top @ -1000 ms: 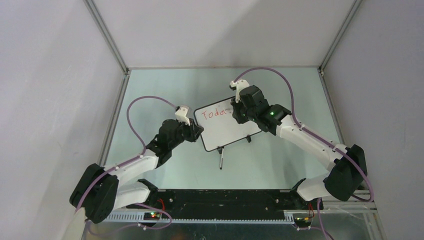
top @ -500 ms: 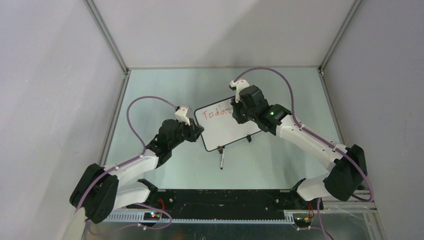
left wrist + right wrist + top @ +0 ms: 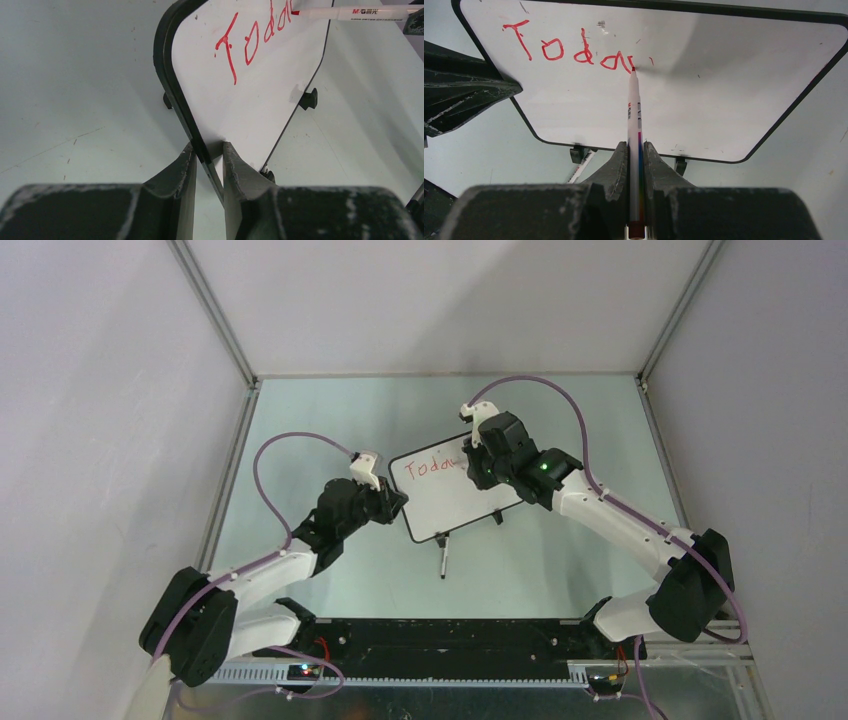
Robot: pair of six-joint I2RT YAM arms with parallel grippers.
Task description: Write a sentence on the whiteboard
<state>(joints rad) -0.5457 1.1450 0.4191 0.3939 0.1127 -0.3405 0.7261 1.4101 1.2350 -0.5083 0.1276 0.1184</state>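
whiteboard (image 3: 450, 505) pinched by left gripper (image 3: 208, 149); right gripper (image 3: 636, 146) grips marker (image 3: 633, 107); sentence (image 3: 574, 51) longer: stroke after "Toda"

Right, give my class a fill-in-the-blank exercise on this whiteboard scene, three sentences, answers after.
The handwriting on the small black-framed white whiteboard is ____. The right arm's fingers clamp a slim white ____, tip on the board. The ____ arm's fingers pinch the whiteboard's frame.
Missing: red; marker; left.
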